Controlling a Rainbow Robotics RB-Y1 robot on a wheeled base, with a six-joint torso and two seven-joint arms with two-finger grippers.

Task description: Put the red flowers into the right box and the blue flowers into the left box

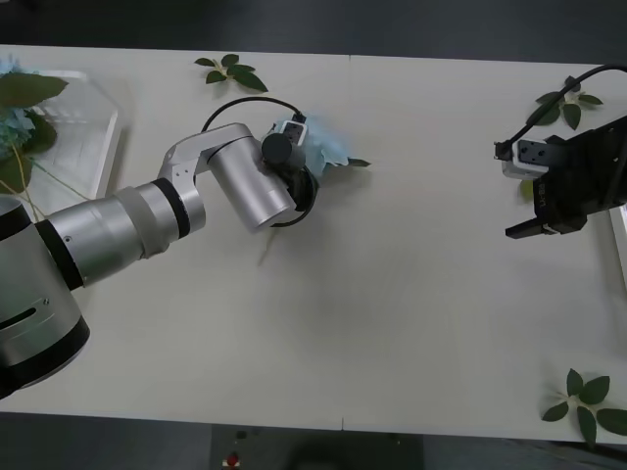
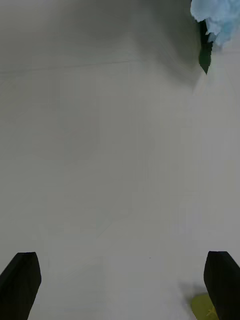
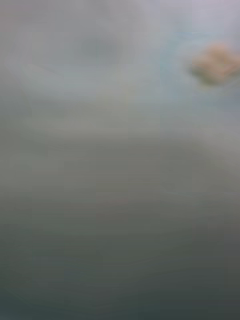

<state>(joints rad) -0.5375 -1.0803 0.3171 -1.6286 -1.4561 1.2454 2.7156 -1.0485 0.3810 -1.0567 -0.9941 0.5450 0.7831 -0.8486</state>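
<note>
A pale blue flower lies on the white table at the upper middle, one green leaf poking out to its right. My left gripper is pressed right against it, hidden behind the silver wrist. The same blue flower appears far off in the right wrist view. More blue flowers rest in the left box at the far left. My right gripper hovers open near the right edge, its black fingers wide apart over bare table. The right box is a thin pale rim. The red flowers are out of view.
Loose green leaf sprigs lie at the back, the back right and the front right corner. A yellow-green leaf sits just under my right gripper. The table's front edge runs along the bottom.
</note>
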